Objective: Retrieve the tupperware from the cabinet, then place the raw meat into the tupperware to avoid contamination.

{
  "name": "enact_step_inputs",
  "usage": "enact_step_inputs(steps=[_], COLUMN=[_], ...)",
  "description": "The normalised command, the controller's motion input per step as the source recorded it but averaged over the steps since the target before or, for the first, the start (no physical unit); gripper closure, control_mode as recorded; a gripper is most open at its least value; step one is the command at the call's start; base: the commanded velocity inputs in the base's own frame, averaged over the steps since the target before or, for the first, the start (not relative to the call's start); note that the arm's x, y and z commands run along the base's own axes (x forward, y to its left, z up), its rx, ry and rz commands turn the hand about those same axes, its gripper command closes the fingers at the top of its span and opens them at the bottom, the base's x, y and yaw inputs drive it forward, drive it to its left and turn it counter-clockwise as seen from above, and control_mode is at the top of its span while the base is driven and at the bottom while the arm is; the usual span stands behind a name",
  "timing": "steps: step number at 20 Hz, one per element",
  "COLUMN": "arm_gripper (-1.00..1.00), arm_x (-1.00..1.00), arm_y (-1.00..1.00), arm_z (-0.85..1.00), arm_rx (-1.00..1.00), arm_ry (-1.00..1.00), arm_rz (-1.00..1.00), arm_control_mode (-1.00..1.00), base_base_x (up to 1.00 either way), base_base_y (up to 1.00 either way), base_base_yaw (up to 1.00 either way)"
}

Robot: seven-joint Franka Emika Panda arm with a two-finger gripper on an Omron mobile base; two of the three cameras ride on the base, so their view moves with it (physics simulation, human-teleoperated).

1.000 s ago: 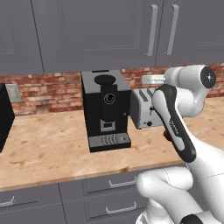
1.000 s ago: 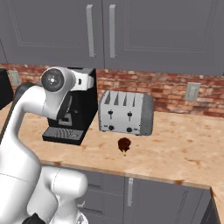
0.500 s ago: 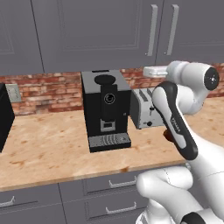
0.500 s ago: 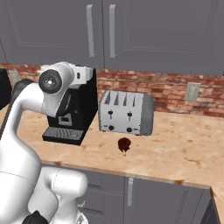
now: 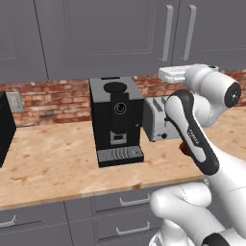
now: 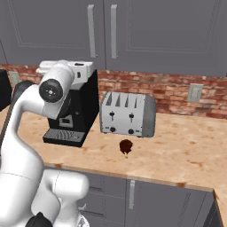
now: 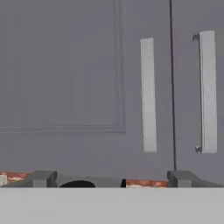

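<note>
The grey upper cabinet (image 5: 120, 33) is closed; its two long vertical bar handles (image 7: 148, 94) (image 7: 208, 92) hang side by side at the door seam. The tupperware is hidden. The raw meat (image 6: 126, 146), a small dark reddish lump, lies on the wooden counter (image 6: 186, 150) in front of the toaster. My gripper (image 7: 113, 179) is raised level with the cabinet's bottom edge, above the coffee machine and toaster, and faces the doors. It is open, with nothing between its fingertips (image 7: 43, 178). In the left base view the gripper (image 5: 166, 73) sits just below the handles.
A black coffee machine (image 5: 117, 120) and a silver toaster (image 6: 128, 114) stand against the brick wall under my hand. A dark appliance (image 5: 4, 125) sits at the far left. Grey drawers (image 5: 120, 202) run below the counter. A wall outlet (image 6: 194, 92) is at the right.
My hand has risen from toaster height toward the cabinet's lower edge. The gripper stays open and the meat has not moved.
</note>
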Motion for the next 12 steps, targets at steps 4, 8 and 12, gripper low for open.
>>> enact_step_inputs(steps=[4,8,12], arm_gripper=[-1.00,-1.00,-1.00], arm_x=[0.00,0.00,0.00], arm_y=[0.00,0.00,0.00], arm_z=[0.22,0.21,0.17], arm_rx=[0.00,0.00,0.00], arm_ry=[-0.18,-0.14,-0.10], arm_rz=[0.00,0.00,0.00], arm_control_mode=[-1.00,-1.00,-1.00], base_base_x=[0.00,0.00,0.00], base_base_y=[0.00,0.00,0.00], base_base_yaw=[0.00,0.00,0.00])
